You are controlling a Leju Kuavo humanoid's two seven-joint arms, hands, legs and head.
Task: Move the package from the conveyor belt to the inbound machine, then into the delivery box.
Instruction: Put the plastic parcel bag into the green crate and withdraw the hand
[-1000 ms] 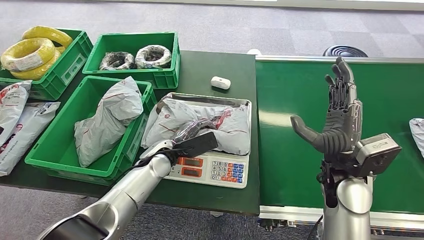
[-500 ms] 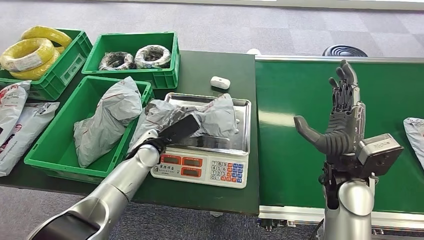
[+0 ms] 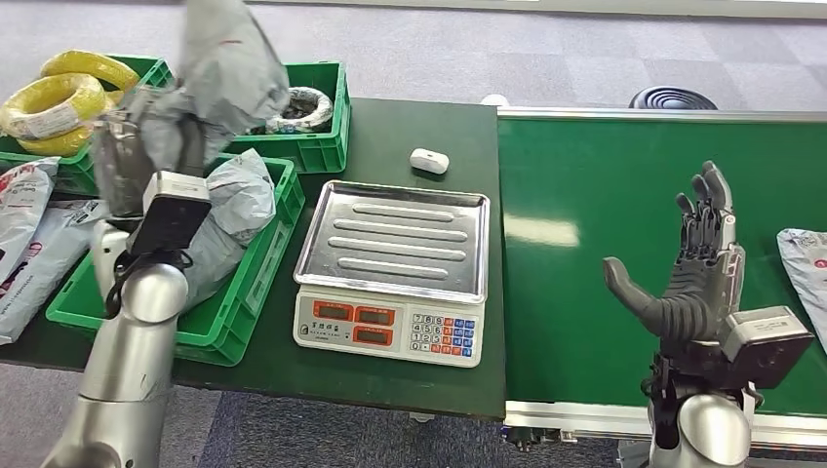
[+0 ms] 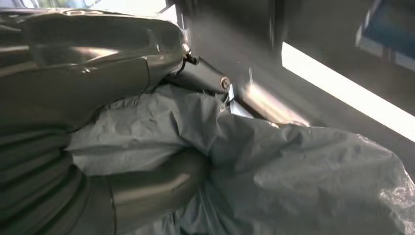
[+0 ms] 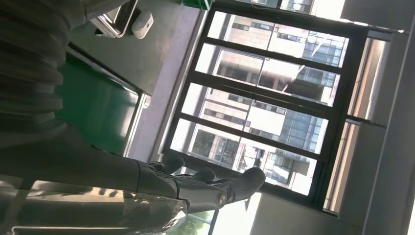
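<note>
Holding the grey package [image 3: 226, 73] clamped in the left hand [image 3: 132, 156], raised above the green delivery box [image 3: 255, 292] with most of the bag flopping above the fingers, risk is it slipping out early; right hand [image 3: 697, 268] open, idle.

You can't see the left hand [image 3: 125, 166] clearly from the head view, since the grey package [image 3: 219, 68] it grips covers its fingers and runs off the top edge. At the left wrist, the thumb [image 4: 161, 183] and upper fingers [image 4: 93, 54] sit blurred against the crumpled bag, whose label can't be read. Another package [image 3: 806, 273] on the conveyor belt [image 3: 585, 195] is cut off at the right edge.
</note>
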